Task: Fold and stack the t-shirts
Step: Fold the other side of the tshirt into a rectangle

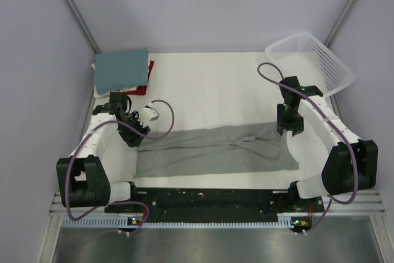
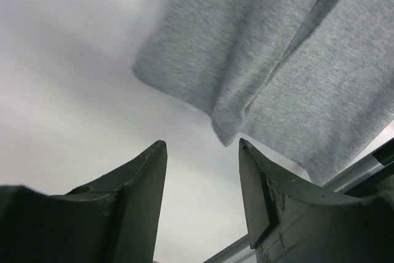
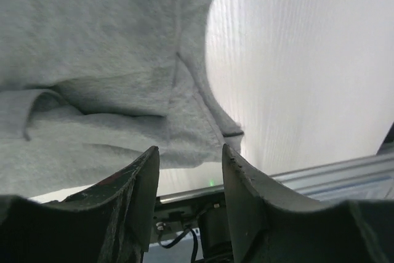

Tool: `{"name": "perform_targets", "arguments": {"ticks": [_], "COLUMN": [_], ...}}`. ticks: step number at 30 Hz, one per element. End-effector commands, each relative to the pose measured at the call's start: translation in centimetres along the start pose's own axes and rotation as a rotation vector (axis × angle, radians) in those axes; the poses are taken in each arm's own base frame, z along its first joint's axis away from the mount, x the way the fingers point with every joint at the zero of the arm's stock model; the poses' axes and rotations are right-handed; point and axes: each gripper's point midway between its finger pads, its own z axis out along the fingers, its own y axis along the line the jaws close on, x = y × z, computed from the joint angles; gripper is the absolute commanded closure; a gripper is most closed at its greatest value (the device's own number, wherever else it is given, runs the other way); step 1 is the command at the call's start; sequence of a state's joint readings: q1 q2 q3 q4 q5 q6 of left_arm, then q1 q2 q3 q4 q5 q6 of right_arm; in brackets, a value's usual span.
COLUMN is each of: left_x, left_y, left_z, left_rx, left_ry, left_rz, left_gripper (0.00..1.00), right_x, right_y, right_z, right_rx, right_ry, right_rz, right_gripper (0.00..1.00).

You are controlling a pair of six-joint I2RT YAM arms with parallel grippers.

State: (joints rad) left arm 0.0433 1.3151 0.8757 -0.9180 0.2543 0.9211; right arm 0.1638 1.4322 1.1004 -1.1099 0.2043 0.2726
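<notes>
Grippers both parted, holding nothing: left gripper (image 2: 202,145) and right gripper (image 3: 189,149) hung near opposite ends of grey t-shirt (image 1: 215,152).

I count four tees, one basket (image 1: 321,60).
One grey tee (image 1: 215,152); three folded tees (image 1: 121,69): teal, whitish, red.

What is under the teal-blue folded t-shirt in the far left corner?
A red t-shirt pokes out beneath the teal-blue t-shirt; a whitish t-shirt shows beneath it too.
</notes>
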Motion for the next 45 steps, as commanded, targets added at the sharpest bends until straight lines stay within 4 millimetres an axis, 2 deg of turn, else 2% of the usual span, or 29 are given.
{"name": "perform_targets", "arguments": {"ticks": [1, 3, 5, 10, 17, 22, 26, 28, 33, 35, 37, 39, 43, 45], "left_x": [-2.8, -3.7, -4.4, -3.9, -2.9, -3.0, -2.9, -2.8, -2.8, -2.7, -2.5, -2.4, -2.5, -2.6], "left_y": [1.0, 2.0, 2.9, 3.0, 2.4, 2.4, 2.5, 2.5, 2.4, 2.5, 2.5, 2.6, 2.7, 2.8], "left_z": [-3.4, -3.5, -3.2, -1.9, -0.7, -0.3, -0.2, -0.1, -0.3, -0.2, -0.2, -0.2, -0.2, -0.3], "left_rx": [-0.043, -0.082, -0.113, -0.106, -0.104, -0.085, -0.086, -0.084, -0.086, -0.09, -0.093, -0.098, -0.099, -0.102], "left_ry": [-0.078, -0.106, -0.135, -0.116, -0.103, -0.097, -0.088, -0.086, -0.088, -0.085, -0.077, -0.072, -0.074, -0.074], "left_rz": [0.023, -0.007, -0.036, -0.119, -0.12, -0.136, -0.13, -0.13, -0.127, -0.124, -0.123, -0.121, -0.116, -0.119], "left_gripper": [0.45, 0.46, 0.49, 0.53, 0.53, 0.53, 0.53, 0.53, 0.53, 0.53, 0.53, 0.53, 0.53, 0.54], "right_x": [-3.9, -3.9, -3.8, -4.0, -1.8, 0.0, 0.5, 0.4, 0.4, 0.7, 1.0, 1.4, 1.4, 1.3], "right_y": [6.1, 10.4, 12.6, 14.7, 15.3, 14.0, 13.5, 13.9, 14.9, 15.1, 15.0, 14.9, 14.8, 15.1], "right_z": [-5.6, -6.5, -5.7, -2.3, -1.3, 1.0, 1.9, 1.9, 1.6, 1.6, 1.8, 2.0, 2.3, 1.7], "right_rx": [-0.243, -0.347, -0.382, -0.368, -0.407, -0.308, -0.276, -0.294, -0.344, -0.353, -0.349, -0.344, -0.335, -0.363], "right_ry": [-0.269, -0.321, -0.303, -0.145, -0.08, 0.028, 0.048, 0.049, 0.062, 0.075, 0.09, 0.106, 0.102, 0.093], "right_rz": [-0.141, -0.297, -0.37, -0.326, -0.369, -0.292, -0.287, -0.291, -0.289, -0.283, -0.271, -0.264, -0.265, -0.264], "right_gripper": [0.55, 0.55, 0.55, 0.58, 0.55, 0.53, 0.49, 0.55, 0.9, 0.92, 0.87, 0.88, 1.0, 1.0]}}
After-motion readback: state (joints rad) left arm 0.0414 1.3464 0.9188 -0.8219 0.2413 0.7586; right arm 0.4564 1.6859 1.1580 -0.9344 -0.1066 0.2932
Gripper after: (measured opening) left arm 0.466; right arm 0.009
